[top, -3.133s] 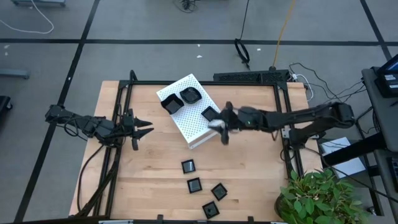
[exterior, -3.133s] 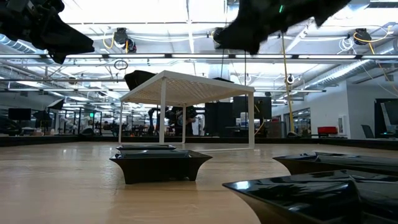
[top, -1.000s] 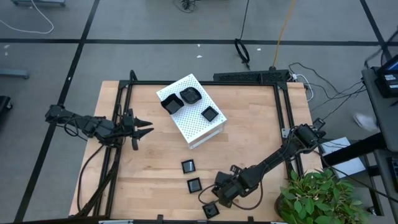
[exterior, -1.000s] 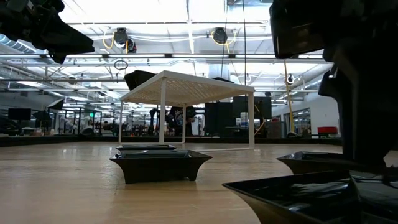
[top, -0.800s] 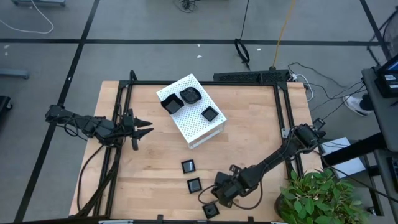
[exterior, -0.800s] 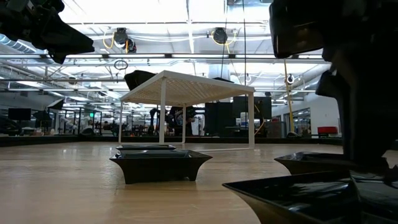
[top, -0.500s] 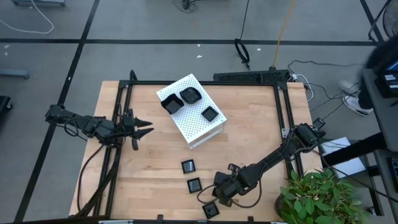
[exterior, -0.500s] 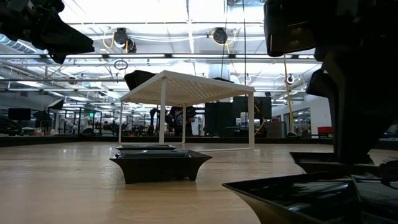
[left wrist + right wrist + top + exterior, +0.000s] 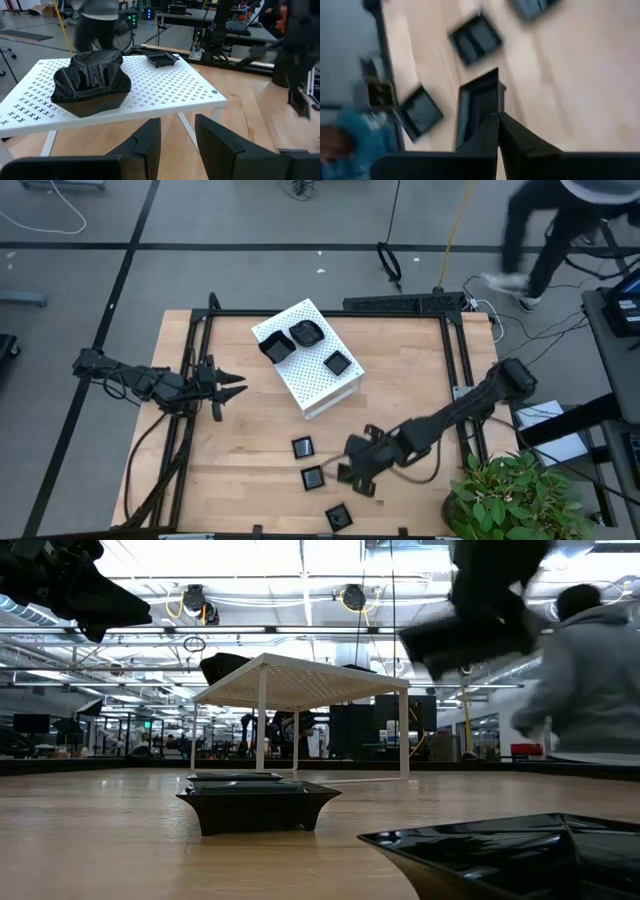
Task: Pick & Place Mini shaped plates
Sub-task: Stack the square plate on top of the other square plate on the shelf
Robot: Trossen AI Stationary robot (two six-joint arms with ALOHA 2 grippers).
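Three mini shaped plates, small glossy black dishes, lie flat on the wooden table near its front edge (image 9: 302,447) (image 9: 313,478) (image 9: 339,517). One more rests on top of the white perforated box (image 9: 305,360), at its right corner (image 9: 338,363), beside two deeper wavy bowls. My right gripper (image 9: 352,472) hangs above the loose plates, shut on another square plate (image 9: 479,102). In the low view it shows high up with that plate (image 9: 465,640). My left gripper (image 9: 235,387) waits open at the table's left side, pointing at the box (image 9: 115,95). My right gripper pinches the square plate's raised rim (image 9: 492,112) between its two fingers, at one edge of the plate. The fingers come from above, pointing down. The plate is lifted clear of the table and hangs tilted below the fingers.
A black frame (image 9: 320,313) borders the table. A potted plant (image 9: 515,495) stands at the near right corner. A person (image 9: 555,220) walks past beyond the table's far right corner. Bare wood lies between the box and the loose plates.
My right gripper has shut on the plate near the table's front edge and risen with it, drifting slightly toward the far edge. The plate has come off the table and hangs tilted. A person has walked into view at the far right.
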